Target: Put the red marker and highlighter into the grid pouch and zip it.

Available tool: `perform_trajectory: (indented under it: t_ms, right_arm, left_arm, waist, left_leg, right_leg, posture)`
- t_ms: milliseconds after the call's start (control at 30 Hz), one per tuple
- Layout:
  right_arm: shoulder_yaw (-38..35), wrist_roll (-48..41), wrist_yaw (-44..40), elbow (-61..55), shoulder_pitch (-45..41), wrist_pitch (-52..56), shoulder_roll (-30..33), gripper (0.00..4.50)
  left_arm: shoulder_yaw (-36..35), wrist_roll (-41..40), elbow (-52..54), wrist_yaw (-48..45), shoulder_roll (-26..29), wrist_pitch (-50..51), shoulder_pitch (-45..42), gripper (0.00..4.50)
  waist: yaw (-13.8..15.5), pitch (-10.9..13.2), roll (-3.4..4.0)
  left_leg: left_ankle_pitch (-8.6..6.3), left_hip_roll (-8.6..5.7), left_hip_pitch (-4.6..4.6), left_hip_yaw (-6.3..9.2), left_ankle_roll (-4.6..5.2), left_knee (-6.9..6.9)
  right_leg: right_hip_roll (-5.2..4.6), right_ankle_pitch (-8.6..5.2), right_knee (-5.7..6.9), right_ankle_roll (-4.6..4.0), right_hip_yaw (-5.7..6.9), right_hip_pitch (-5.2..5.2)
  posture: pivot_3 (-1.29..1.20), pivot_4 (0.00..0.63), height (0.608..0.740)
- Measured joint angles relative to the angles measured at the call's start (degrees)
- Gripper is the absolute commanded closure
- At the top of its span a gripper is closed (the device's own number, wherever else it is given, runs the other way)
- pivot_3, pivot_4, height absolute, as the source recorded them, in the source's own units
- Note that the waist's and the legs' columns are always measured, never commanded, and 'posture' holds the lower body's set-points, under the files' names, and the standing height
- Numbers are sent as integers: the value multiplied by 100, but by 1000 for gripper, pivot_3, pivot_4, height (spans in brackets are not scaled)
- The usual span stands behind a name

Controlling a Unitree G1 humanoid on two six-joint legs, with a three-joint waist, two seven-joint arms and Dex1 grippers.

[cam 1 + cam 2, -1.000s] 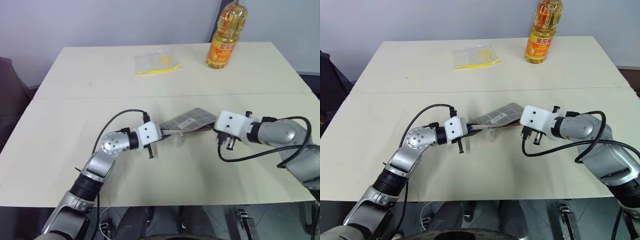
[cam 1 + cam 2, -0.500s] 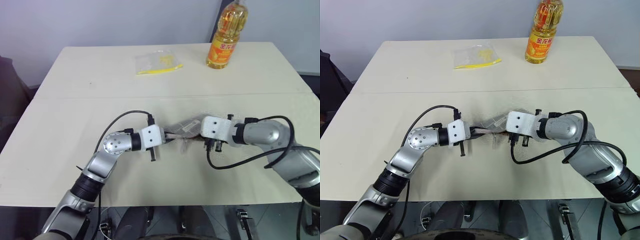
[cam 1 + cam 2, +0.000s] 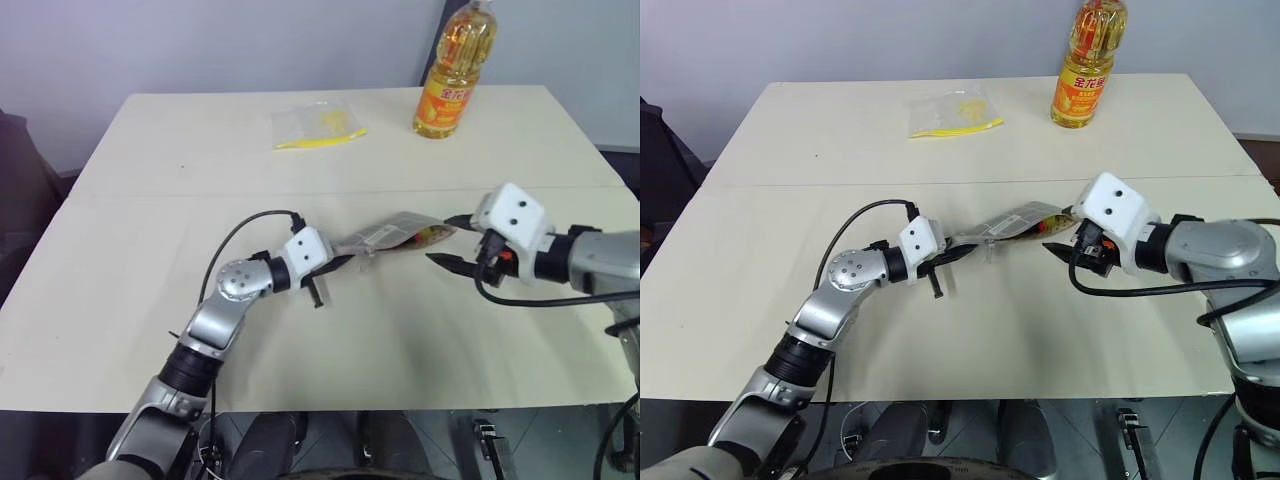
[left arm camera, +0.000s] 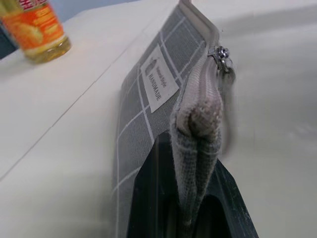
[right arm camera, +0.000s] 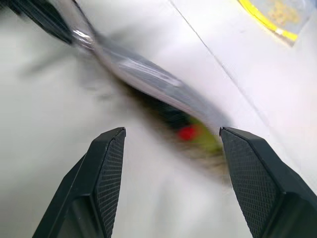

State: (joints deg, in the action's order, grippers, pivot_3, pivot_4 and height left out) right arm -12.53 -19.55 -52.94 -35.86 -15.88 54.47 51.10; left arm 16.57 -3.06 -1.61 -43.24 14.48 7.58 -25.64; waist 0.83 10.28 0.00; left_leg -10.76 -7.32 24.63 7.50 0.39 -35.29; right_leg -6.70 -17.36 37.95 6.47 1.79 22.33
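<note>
Gripping one end of the grid pouch [image 3: 392, 236], the left gripper [image 3: 334, 263] has its two black fingers [image 4: 148, 198] pinched tight on the grey fabric, and the pouch hangs out from it lifted off the table [image 3: 150, 250], stretching toward the right gripper [image 3: 452, 242]. From the left wrist view the pouch stands on edge between the fingers, its white label facing one side and the metal zipper slider partway along the top seam. At the pouch's far end the mouth gapes a little, and something red and something yellow-green show inside it there, which look like the red marker [image 5: 187, 132] and the highlighter [image 5: 208, 142], though both are too blurred to tell apart cleanly. Just beyond that open end sits the right gripper, its fingers spread wide apart and holding nothing; one fingertip is level with the pouch's mouth and the other is nearer the front, well above the tabletop, with the pouch end close to them but not touching. Well beyond the pouch, near the table's far edge, lies a clear plastic bag [image 3: 315, 125] with yellow contents, and further along that edge, past the right gripper's side of the pouch, stands an oil bottle [image 3: 455, 70].
</note>
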Motion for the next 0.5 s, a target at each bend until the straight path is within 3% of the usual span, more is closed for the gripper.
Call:
perform_trajectory:
  t_ms: [167, 300, 500]
  right_arm:
    - [-314, -712, 669, -299, 221, 778, -1002, 1367]
    - [75, -665, 1612, -263, 258, 938, -1893, 1367]
    - [555, -546, 2488, 26, 319, 867, -2631, 1367]
  left_arm:
    - [-1, -5, -207, 234, -339, 224, -246, 4500]
    - [-4, -50, -218, 304, -486, 348, -251, 4500]
    - [-6, -130, -208, 338, -557, 450, -252, 4500]
  waist:
    - [-13, -1, -1]
    - [-13, -1, -1]
    - [-11, -3, 1]
  left_leg:
    - [0, 1, 0, 0, 0, 0]
    - [2, 1, -1, 2, -2, 2]
    - [2, -5, -1, 2, -3, 0]
  right_leg:
    - [0, 0, 6, 0, -1, 3]
    - [1, 0, 10, -1, -2, 6]
    - [0, 0, 11, -1, -4, 6]
  posture:
    - [0, 150, 740]
    - [0, 150, 740]
    - [0, 150, 740]
